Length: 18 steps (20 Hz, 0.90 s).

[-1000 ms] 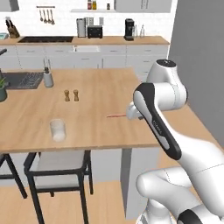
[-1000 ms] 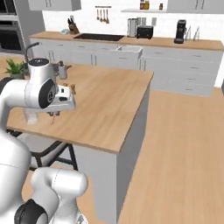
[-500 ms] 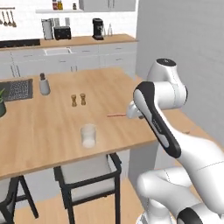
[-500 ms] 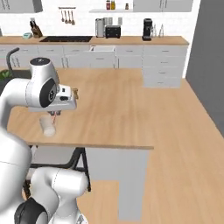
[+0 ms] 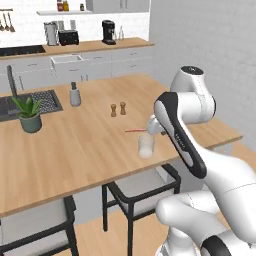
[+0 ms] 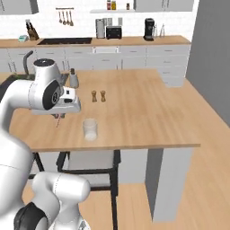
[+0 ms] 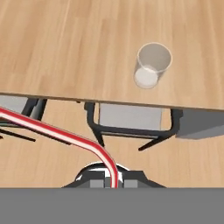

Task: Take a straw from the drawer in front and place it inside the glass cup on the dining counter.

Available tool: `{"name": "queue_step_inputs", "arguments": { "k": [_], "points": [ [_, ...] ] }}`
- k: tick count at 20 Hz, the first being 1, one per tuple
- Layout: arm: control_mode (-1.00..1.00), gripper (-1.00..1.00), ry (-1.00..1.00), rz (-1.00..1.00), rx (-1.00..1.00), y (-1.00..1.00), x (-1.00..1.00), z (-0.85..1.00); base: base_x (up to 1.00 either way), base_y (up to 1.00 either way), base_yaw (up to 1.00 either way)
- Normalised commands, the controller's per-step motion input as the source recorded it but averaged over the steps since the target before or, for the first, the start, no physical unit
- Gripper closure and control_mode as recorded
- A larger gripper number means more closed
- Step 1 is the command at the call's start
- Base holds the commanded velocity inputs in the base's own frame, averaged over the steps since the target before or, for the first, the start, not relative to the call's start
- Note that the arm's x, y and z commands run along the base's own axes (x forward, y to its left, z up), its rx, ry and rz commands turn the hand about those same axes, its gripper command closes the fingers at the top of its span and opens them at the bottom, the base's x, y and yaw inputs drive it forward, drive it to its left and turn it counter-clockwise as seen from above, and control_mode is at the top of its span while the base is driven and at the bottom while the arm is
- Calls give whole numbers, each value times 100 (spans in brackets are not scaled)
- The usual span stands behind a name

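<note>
The hand (image 5: 148,128) is closed on the thin red-pink straw (image 7: 61,135), which sticks out sideways from it over the floor and chairs, short of the front edge of the large light wood-grain bench (image 5: 90,145). The small clear glass tumbler (image 5: 146,145) stands upright on that bench lower than the hand, ahead of it and to the right; in the hand view the tumbler (image 7: 150,65) sits up and to the right, well off the line of the straw. The step in hand looks like carrying the straw to the cup. To do it well, the arm should probably bring the hand above the rim, tip the straw from lying level to pointing down, and line its free end over the middle of the opening before lowering, since the cup is light and a knock on the rim could tip it. Letting go should wait until the straw's end is well inside. Counted: one straw, one glass tumbler, two small brown shakers (image 5: 118,109), one grey dispenser bottle (image 5: 75,94), one potted green plant (image 5: 29,114), one dark inset sink (image 5: 35,102), and two dark-framed chairs (image 5: 142,186) under the bench.
</note>
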Motion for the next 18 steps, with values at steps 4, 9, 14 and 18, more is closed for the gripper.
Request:
{"name": "queue_step_inputs", "arguments": {
  "k": [4, 9, 14, 18],
  "points": [
    [100, 100, 0, 0, 0, 0, 0, 0, 63, 32, 13],
    [100, 100, 0, 0, 0, 0, 0, 0, 85, 0, 15],
    [100, 100, 0, 0, 0, 0, 0, 0, 73, -1, 7],
    [-100, 100, -1, 1, -12, -30, 27, 13, 0, 0, 0]
  ]
}}
